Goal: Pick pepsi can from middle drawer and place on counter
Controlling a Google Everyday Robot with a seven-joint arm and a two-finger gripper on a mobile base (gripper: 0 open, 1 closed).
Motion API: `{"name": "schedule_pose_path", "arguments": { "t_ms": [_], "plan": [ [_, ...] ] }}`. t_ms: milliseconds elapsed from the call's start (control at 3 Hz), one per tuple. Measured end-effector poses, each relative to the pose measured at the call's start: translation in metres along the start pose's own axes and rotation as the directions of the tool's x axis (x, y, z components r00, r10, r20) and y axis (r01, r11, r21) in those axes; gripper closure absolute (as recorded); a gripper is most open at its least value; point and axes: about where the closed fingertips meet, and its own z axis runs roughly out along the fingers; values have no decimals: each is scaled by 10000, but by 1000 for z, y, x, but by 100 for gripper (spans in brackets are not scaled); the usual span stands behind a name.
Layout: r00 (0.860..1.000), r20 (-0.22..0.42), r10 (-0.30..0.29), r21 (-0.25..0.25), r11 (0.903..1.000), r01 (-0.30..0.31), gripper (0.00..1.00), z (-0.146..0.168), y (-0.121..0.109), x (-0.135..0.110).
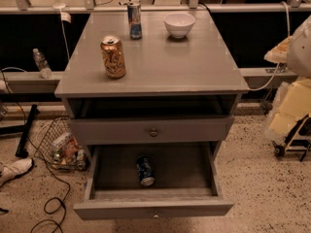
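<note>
The pepsi can (145, 170) lies on its side on the dark floor of the open middle drawer (153, 208), the lowest drawer of the grey cabinet, pulled out toward me. The counter (194, 67) is the cabinet's flat grey top. My gripper is partly out of view. Only a pale part of it shows at the right edge, level with the counter and well away from the drawer.
On the counter stand a gold-orange can (112, 57), a slim blue-silver can (134, 20) and a white bowl (179, 24). The knobbed drawer front (153, 131) above is closed. A wire basket (63, 147) and cables lie on the floor at left.
</note>
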Motion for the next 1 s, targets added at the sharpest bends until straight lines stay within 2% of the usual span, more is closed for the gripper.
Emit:
{"name": "schedule_pose_path", "arguments": {
  "t_ms": [333,667,1000],
  "plan": [
    [9971,641,416,-672,9970,-373,0,33,24,-1],
    [9901,1108,857,-1348,9884,-705,0,80,48,-2],
    [9826,1409,1206,-1813,9789,-942,0,120,67,-6]
  ]
}}
